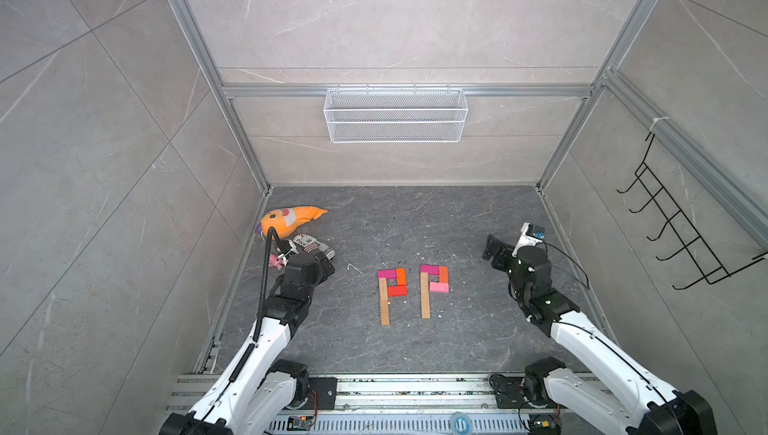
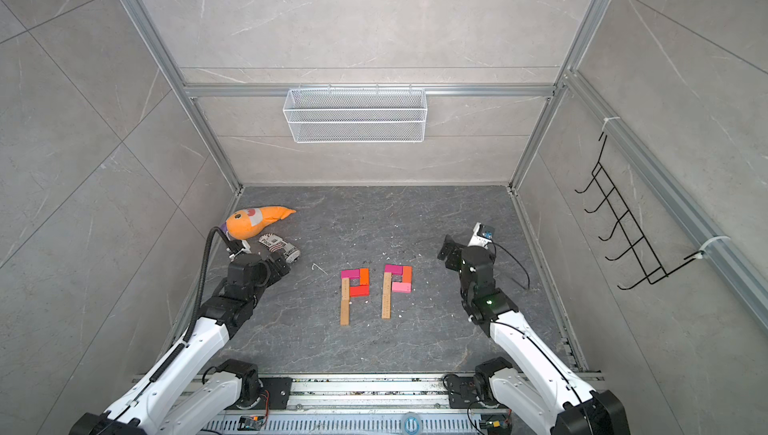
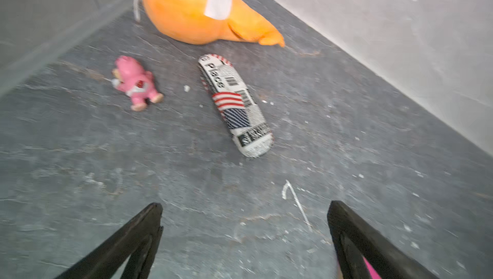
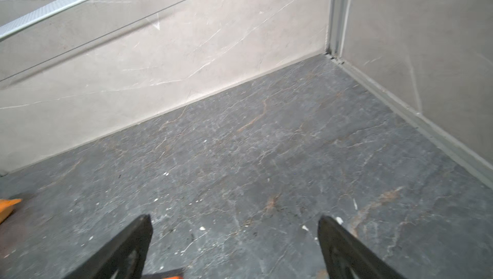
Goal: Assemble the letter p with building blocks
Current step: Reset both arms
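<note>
Far left corner of the counter (image 1: pixel 415 221): a big orange plush toy (image 1: pixel 291 221) is lying on its side near the wall. Just in front of it there's a small pink plush (image 3: pixel 136 84) and a little newspaper-print roll (image 3: pixel 234 104), close together but not touching.

The left arm (image 1: pixel 270 329) reaches out toward that pile. Its jaws are spread wide, hovering over bare counter just short of the roll, not gripping anything.

Middle of the counter is where the building blocks are, all laid flat as two P shapes side by side with a small gap between them.

The left letter p (image 1: pixel 390 291) has a tan stem (image 1: pixel 384 304), with a magenta brick (image 1: pixel 386 274) across the top, an orange brick (image 1: pixel 400 275) down the side and a red brick (image 1: pixel 397 290) closing the loop.

The right letter p (image 1: pixel 434 287) is the same build, except a light pink brick (image 1: pixel 439 287) closes the loop.

Up on the back wall above them hangs a white mesh basket (image 1: pixel 395 115).

The right arm (image 1: pixel 582 329) sits well apart from the bricks. Its jaws are wide open too, over plain counter and aimed at the back right corner.

A black wire hook rack (image 1: pixel 681 225) hangs on the right-hand wall.
</note>
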